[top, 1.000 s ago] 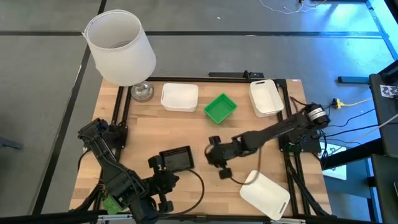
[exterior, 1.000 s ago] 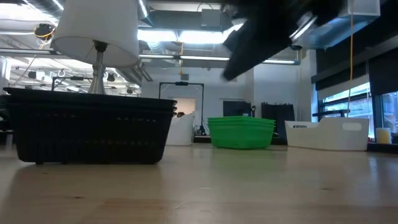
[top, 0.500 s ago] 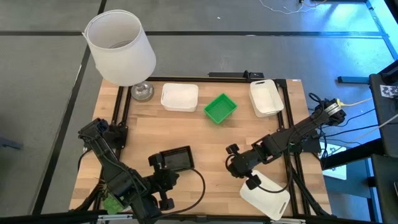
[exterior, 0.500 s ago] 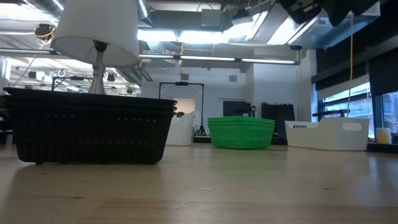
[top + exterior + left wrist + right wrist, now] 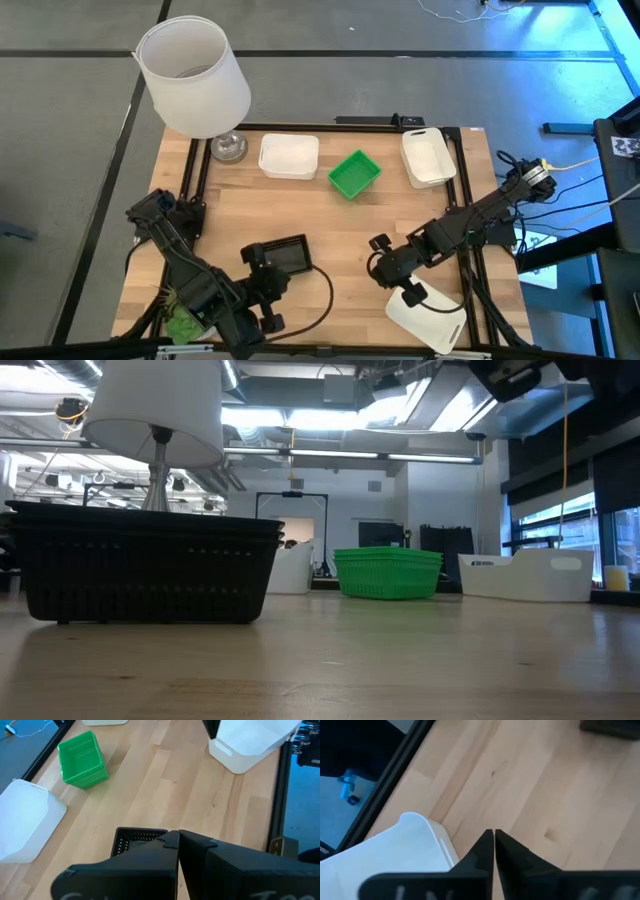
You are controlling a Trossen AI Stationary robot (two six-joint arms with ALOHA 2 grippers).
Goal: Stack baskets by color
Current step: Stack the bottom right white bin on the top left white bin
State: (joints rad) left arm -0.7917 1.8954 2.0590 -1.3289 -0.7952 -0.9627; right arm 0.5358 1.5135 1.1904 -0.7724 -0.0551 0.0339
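Observation:
A stack of black baskets (image 5: 283,255) (image 5: 150,565) stands on the table near its front left. My left gripper (image 5: 268,285) (image 5: 177,837) hovers shut above it, apart from it. A green basket (image 5: 354,173) (image 5: 82,760) sits at the far middle, between two white baskets (image 5: 289,156) (image 5: 427,156). A third white basket (image 5: 430,312) (image 5: 395,855) lies askew at the near right corner. My right gripper (image 5: 378,272) (image 5: 493,834) hangs shut over bare wood just beside that basket's corner, touching nothing.
A large white lampshade on a metal foot (image 5: 195,75) stands at the far left corner. A black frame (image 5: 470,280) borders the table. Bare wood (image 5: 340,220) lies between the black stack and the far row of baskets.
My right gripper has swung from the table's middle toward its right and near edges and risen, ending beside the near white basket. In the low view its arm has left the picture's middle for the top right. The baskets have not moved.

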